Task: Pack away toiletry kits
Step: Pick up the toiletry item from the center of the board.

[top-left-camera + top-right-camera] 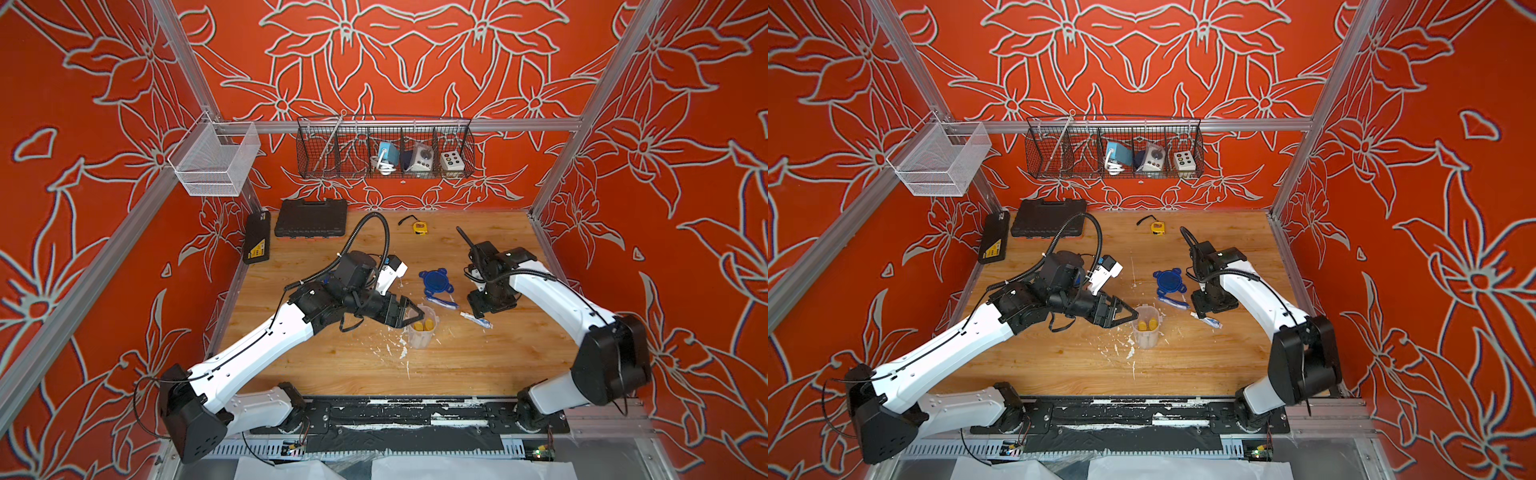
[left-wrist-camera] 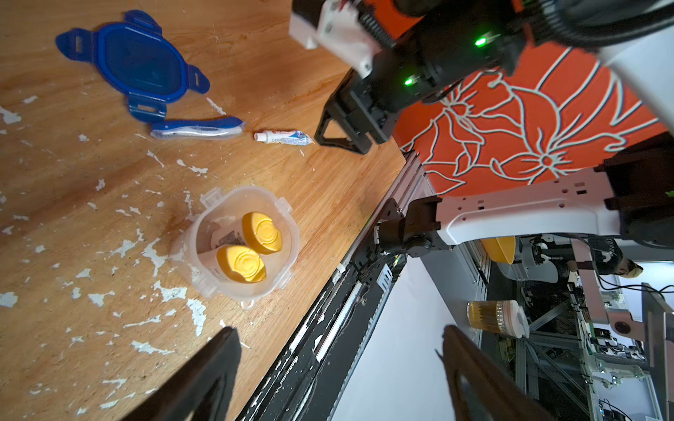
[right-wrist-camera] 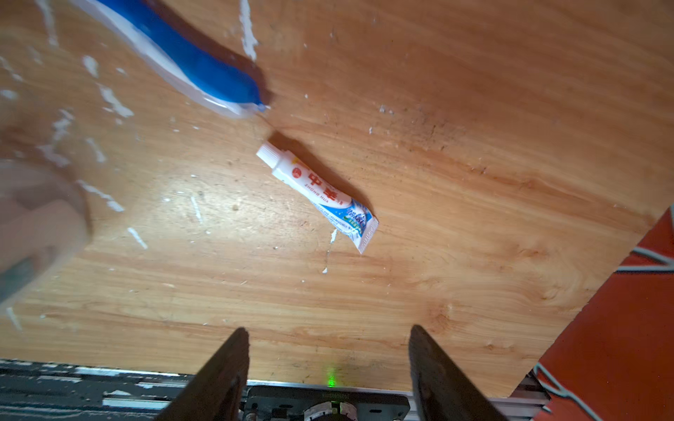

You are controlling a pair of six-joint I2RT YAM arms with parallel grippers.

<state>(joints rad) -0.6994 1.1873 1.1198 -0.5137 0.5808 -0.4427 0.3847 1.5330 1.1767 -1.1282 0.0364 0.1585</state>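
A clear tub [image 1: 420, 338] [image 2: 288, 233] stands uncovered on the wooden table, with two yellow-capped white bottles [image 2: 262, 233] [image 1: 424, 325] upright inside it. Its blue four-tab lid [image 1: 436, 282] [image 2: 140, 65] lies flat behind it. A blue toothbrush [image 1: 442, 301] [image 2: 198, 129] [image 3: 204, 69] and a small white-blue tube [image 1: 476, 320] [image 2: 284, 137] [image 3: 317, 197] lie loose on the wood beside the lid. My left gripper [image 1: 415, 318] [image 2: 339, 339] is open high above the table and holds nothing. My right gripper [image 1: 484, 311] [image 3: 328, 335] hangs open and empty just above the tube.
Two black tool cases [image 1: 311, 218] [image 1: 257, 237] and a yellow tape measure [image 1: 419, 227] lie at the table's far end. A black wire basket [image 1: 386, 149] and a white mesh basket [image 1: 214, 160] hang on the frame. White flakes mark the wood near the tub.
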